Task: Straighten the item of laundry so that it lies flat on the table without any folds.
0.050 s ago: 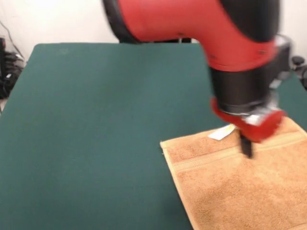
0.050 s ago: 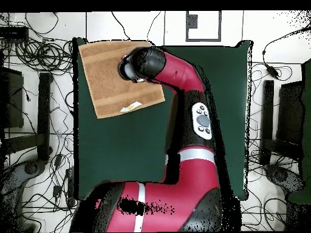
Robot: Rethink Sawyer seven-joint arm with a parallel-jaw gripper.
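Terry towel (image 1: 240, 182) sits at one corner of the green table (image 1: 86, 134) — in the overhead view that's the top-left corner (image 2: 118, 76), with the towel's top edge running along the table edge and its left edge just inside the table's side, slanting away from it toward the bottom. In the front view it's bottom-right and runs out of the picture on the right and at the bottom.

Orientation: roughly rectangular, skewed a little against the table edges. In the overhead view the long axis looks to run top to bottom, leaning slightly to the right toward the bottom; the margin over the short side is small, so take that loosely. A woven band crosses the towel near the hem on the robot's side. The white label (image 1: 221, 132) sticks out at that hem (image 2: 131, 107).

Lay: mostly flat, no big folds visible in either view; the part under the arm is hidden.

Gripper (image 1: 246, 146) is hovering over the towel just inside the band, close to the label — the tip is clear of the fabric. Only one dark blurred tip shows below the red wrist; can't tell whether it's spread or pressed together.
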